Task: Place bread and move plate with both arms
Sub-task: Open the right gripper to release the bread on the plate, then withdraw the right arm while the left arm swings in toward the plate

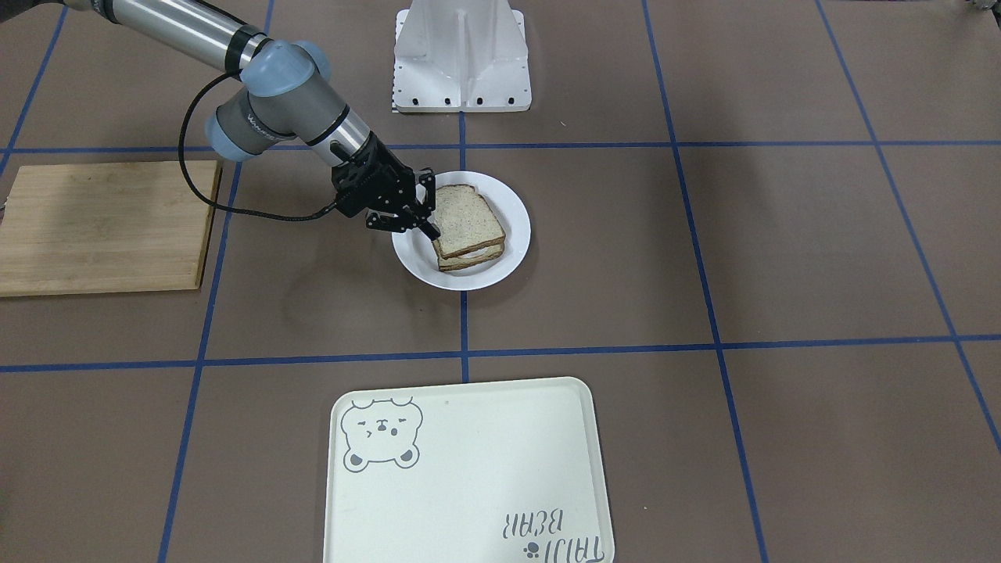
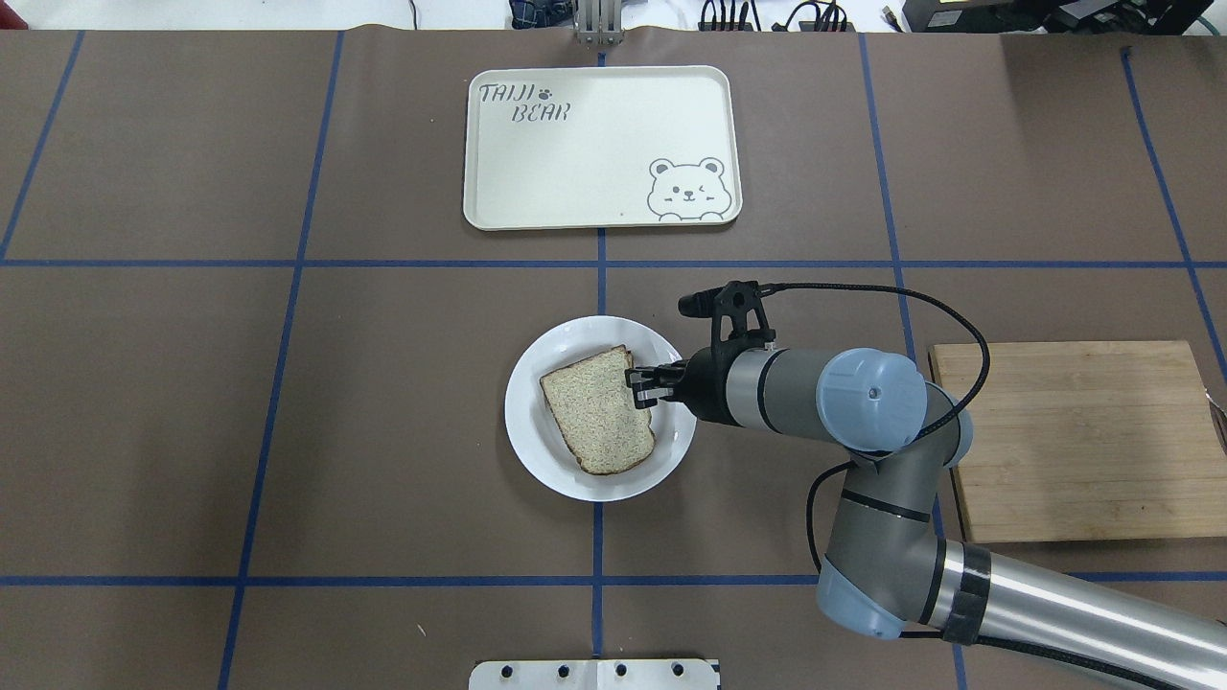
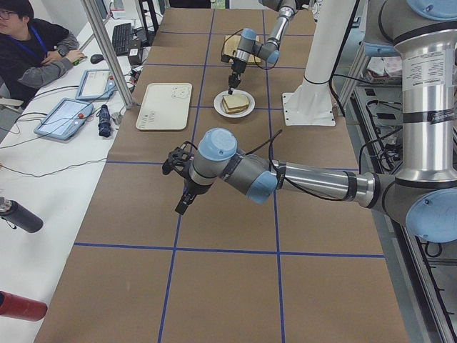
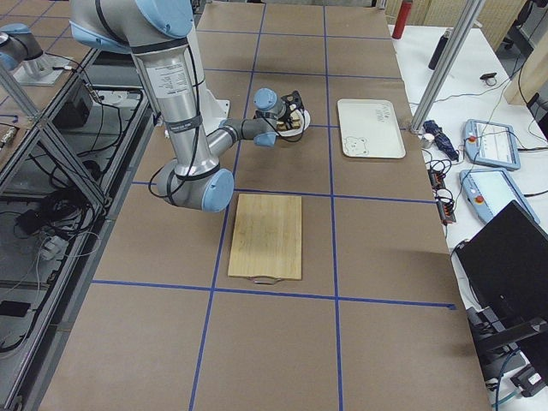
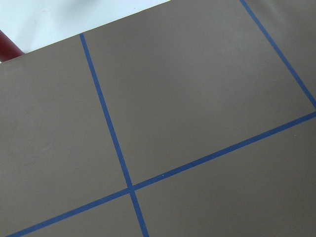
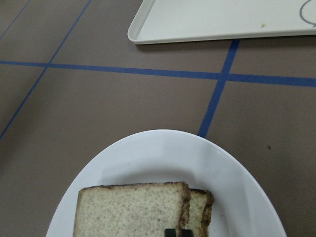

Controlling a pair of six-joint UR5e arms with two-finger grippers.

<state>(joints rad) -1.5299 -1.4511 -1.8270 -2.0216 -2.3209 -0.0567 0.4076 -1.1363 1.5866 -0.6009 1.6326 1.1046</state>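
Observation:
The bread [image 1: 468, 219] lies flat on top of a second slice [image 1: 469, 263] on the white plate [image 1: 512, 205], near the table's middle. In the overhead view the bread [image 2: 596, 412] fills less than half of the plate [image 2: 537, 460]. My right gripper [image 2: 640, 388] reaches in low from the robot's right, its fingertips close together on the bread's edge. The right wrist view shows both slices [image 6: 128, 210], the plate [image 6: 163, 153] and the fingertips [image 6: 171, 232] at the bottom edge. My left gripper [image 3: 182, 204] hangs over bare table far from the plate; I cannot tell its state.
A cream bear tray [image 2: 594, 144] lies beyond the plate on the far side of the table. A wooden cutting board [image 2: 1074, 441] lies on the robot's right, beside the right arm. The white base stand [image 1: 461, 55] is behind the plate. An operator [image 3: 28, 50] sits at a side desk.

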